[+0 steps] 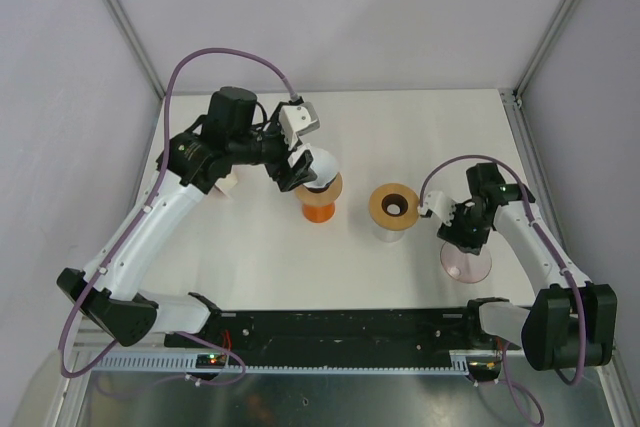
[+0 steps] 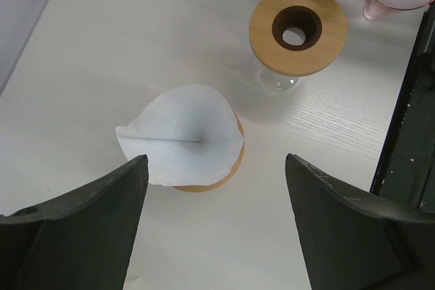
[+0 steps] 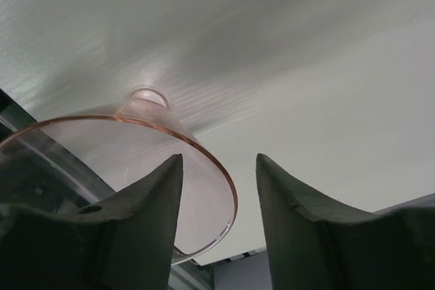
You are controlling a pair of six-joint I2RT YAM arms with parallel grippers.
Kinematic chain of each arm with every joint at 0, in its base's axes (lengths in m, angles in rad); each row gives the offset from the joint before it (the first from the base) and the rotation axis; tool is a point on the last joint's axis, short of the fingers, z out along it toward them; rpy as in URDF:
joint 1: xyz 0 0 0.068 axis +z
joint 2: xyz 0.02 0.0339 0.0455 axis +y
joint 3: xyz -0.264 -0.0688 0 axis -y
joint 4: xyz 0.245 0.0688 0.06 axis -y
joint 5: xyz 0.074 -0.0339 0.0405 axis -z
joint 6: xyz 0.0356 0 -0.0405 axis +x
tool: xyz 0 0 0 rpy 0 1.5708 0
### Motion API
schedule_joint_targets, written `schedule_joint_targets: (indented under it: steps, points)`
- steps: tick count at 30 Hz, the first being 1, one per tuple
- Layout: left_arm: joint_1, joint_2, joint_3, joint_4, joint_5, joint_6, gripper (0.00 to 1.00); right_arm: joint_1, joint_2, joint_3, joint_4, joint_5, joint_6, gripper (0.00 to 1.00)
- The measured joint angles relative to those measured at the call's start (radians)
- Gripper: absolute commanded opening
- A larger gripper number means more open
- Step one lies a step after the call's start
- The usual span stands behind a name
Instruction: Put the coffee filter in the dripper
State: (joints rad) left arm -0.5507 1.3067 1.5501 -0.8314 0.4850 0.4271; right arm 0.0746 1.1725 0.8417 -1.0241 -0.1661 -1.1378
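Filter (image 2: 183,134) resting on orange holder (image 1: 318,210), L pincer (image 2: 216,161) hovering apart above; R pincer (image 3: 219,157), apart, straddling pink dripper (image 3: 122,147) rim; placing pending

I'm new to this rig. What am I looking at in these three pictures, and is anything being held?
Two robot arms with two-finger grippers stand at a white table. One picture looks down from overhead; the others come from wrist cameras. On the table: a white paper filter lying on an orange base, a glass stand with a wooden collar, and a clear pink dripper. The left gripper hangs open over the filter, holding nothing. The right gripper sets open jaws astride that dripper's rim.
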Motion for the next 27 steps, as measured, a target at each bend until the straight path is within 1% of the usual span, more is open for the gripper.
schedule_joint_targets:
  steps: [2, 4, 8, 13, 15, 19, 27]
  points:
    - [0.001, 0.000, 0.000, 0.000, 0.003, 0.000, 0.86, 0.000, 0.000, 0.000, 0.004, -0.013, 0.000, 0.33]
    - [0.002, 0.000, 0.000, 0.000, 0.010, 0.000, 0.86, 0.003, 0.000, 0.000, 0.005, -0.029, 0.002, 0.24]
    - [0.003, 0.000, 0.000, 0.000, 0.017, 0.000, 0.86, 0.018, 0.001, 0.005, -0.011, -0.046, 0.011, 0.12]
    - [0.004, 0.000, 0.000, 0.001, 0.017, 0.000, 0.86, 0.064, 0.002, 0.025, -0.053, -0.060, 0.027, 0.03]
    - [0.004, 0.000, 0.000, 0.002, 0.017, 0.000, 0.86, 0.088, 0.003, 0.028, -0.063, -0.065, 0.039, 0.01]
    - [0.006, 0.000, 0.000, 0.004, 0.017, 0.000, 0.86, 0.152, 0.014, 0.028, -0.083, -0.084, 0.067, 0.00]
    - [0.011, 0.000, 0.000, 0.008, 0.017, -0.001, 0.86, 0.373, 0.016, 0.036, -0.116, -0.163, 0.164, 0.00]
